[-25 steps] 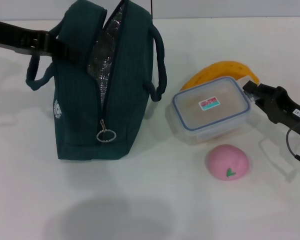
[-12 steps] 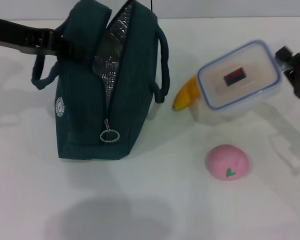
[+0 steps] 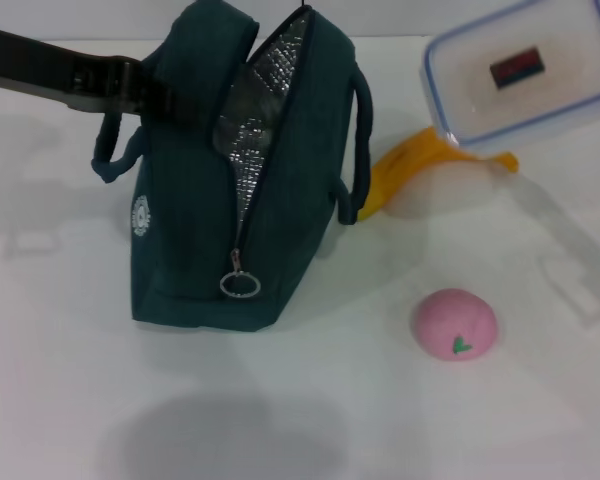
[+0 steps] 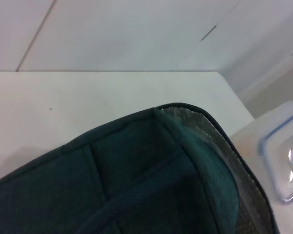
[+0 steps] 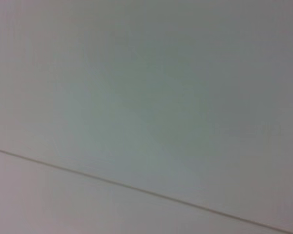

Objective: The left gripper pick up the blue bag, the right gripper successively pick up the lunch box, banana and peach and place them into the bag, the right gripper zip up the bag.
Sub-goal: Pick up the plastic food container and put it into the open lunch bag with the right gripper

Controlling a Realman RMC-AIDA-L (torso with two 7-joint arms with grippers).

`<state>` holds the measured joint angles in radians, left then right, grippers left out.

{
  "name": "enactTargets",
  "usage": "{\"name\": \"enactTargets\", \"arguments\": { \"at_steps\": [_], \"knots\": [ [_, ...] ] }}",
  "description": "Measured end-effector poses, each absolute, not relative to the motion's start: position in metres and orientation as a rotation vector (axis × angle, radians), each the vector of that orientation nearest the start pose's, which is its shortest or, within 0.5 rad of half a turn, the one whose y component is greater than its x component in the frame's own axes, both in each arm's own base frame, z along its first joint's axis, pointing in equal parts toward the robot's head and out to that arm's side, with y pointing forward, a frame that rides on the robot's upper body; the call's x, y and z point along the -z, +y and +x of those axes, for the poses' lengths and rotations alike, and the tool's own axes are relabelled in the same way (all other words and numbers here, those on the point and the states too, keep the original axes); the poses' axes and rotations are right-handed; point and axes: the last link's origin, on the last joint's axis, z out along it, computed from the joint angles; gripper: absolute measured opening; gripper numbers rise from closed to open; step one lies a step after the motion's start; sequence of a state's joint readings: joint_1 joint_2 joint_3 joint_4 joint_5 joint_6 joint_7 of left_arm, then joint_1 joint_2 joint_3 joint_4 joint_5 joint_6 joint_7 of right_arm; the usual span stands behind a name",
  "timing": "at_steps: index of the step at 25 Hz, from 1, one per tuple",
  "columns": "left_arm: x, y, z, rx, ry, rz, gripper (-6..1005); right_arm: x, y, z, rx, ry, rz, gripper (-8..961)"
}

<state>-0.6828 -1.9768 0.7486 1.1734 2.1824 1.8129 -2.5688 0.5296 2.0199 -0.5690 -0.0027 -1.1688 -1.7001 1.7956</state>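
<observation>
The lunch box is seen raised clear of the table, near the far right corner, its lid tilted toward the camera and its long side running roughly along the table's far edge. The right gripper's fingers are clamped on the box — the box is being carried, and nothing beneath it supports it.

The bag stands upright toward the far left of the table, held at its far upper end by the left gripper, which reaches in from the left edge; those fingers are clamped on the bag. The bag's mouth gapes along its top, the foil lining showing, and the opening runs from the far edge toward the near edge, ending at the ring pull.

The deciding relation is this — the opening lies to the left of the lunch box and below it, and its long axis is set nearly crosswise to that of the box. A turn of the box before lowering is judged likely to be needed.

The banana lies just under the raised box; the peach rests nearer the right of the table's near half.
</observation>
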Motion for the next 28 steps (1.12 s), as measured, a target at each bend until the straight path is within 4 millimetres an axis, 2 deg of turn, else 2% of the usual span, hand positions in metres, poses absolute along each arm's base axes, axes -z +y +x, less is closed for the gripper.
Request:
{"name": "enactTargets", "arguments": {
  "at_steps": [6,10,17,21,28],
  "knots": [
    [-0.093,0.37,-0.172,0.374,-1.463,-2.608,35,-0.031,0.341,0.237,-2.146,1.543,-1.684,146],
    [-0.087,0.371,-0.168,0.359,-1.458,-2.624,35,-0.027,0.359,0.206,-2.197,1.536,-1.772,154],
    [-0.078,0.372,-0.16,0.355,-1.441,-2.652,35,-0.016,0.379,0.17,-2.194,1.558,-1.874,168],
    [-0.074,0.372,-0.156,0.365,-1.432,-2.668,35,-0.007,0.383,0.164,-2.136,1.591,-1.913,175],
    [-0.076,0.37,-0.157,0.415,-1.437,-2.668,35,0.012,0.382,0.175,-1.934,1.645,-1.97,189]
  ]
}}
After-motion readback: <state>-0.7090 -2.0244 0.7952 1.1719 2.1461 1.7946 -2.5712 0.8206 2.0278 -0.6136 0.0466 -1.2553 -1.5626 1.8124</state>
